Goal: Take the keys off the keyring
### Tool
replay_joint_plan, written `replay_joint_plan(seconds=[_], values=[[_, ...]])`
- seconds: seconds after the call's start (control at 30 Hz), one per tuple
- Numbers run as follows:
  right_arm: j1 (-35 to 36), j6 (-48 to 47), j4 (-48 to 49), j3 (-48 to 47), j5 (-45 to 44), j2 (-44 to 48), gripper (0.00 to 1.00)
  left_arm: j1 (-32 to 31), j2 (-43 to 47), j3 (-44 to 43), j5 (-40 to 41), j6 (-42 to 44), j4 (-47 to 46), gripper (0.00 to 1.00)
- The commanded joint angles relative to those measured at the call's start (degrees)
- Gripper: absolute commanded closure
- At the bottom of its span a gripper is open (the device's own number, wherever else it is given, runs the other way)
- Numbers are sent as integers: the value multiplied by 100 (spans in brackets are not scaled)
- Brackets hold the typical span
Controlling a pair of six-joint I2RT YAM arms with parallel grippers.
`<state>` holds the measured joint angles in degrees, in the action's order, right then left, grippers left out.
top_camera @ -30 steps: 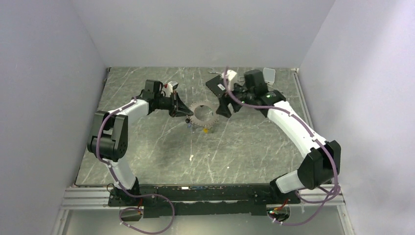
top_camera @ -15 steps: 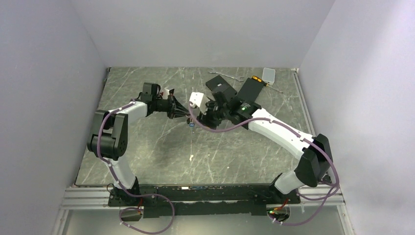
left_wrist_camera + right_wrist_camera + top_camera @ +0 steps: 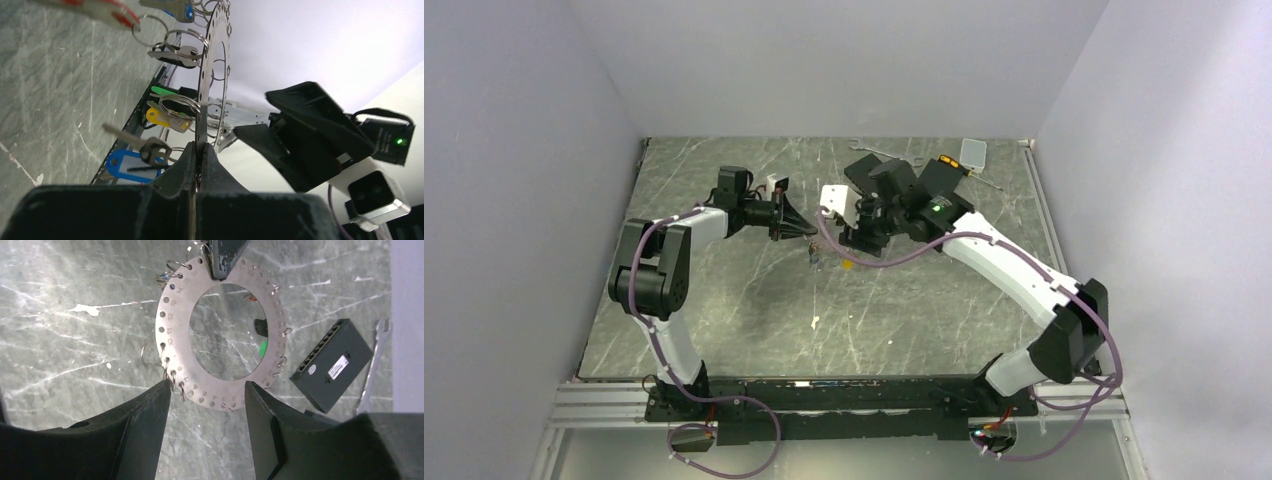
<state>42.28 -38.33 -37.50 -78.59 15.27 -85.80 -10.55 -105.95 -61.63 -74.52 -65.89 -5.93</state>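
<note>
The keyring is a flat silver ring plate [image 3: 172, 335] with numbered holes. It is held level above the table. My left gripper [image 3: 199, 150] is shut on its rim and shows at the top of the right wrist view [image 3: 223, 262]. Keys hang below on small split rings: a blue tag [image 3: 125, 162], a yellow head [image 3: 159, 117], a green head [image 3: 162, 91] and a red tag [image 3: 120, 17]. My right gripper [image 3: 207, 385] is open and empty just above the plate's near edge. From above it [image 3: 859, 235] hides most of the plate.
A black flat box [image 3: 332, 365] lies beyond the ring, also in the top view [image 3: 869, 172]. A silver wrench [image 3: 372, 365] lies beside it. A small clear case [image 3: 973, 151] sits at the back right. Walls close in the table on three sides.
My right arm has shifted a little left by the ring plate, its wrist turned. The left gripper has kept its hold on the rim.
</note>
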Motion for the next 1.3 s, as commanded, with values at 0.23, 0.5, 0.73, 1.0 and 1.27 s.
replay_joint_plan(seconds=[0.23,0.5,0.73,1.0,1.27], values=[[-57,-340,-482,-21,847,762,35,-282,254,-369,-862,848,-2,100],[52,-271,-306,392,1005,956,34,-405,246,-373,-1079,675,-247,100],[93,-365,166,994,620,1031,37,-547,270,-401,-1249,702,-323,100],[105,-209,529,1050,258,1110,48,-703,204,-443,-1414,748,-369,100],[105,-325,349,977,650,1163,59,-800,137,-570,-1565,1038,-77,100]])
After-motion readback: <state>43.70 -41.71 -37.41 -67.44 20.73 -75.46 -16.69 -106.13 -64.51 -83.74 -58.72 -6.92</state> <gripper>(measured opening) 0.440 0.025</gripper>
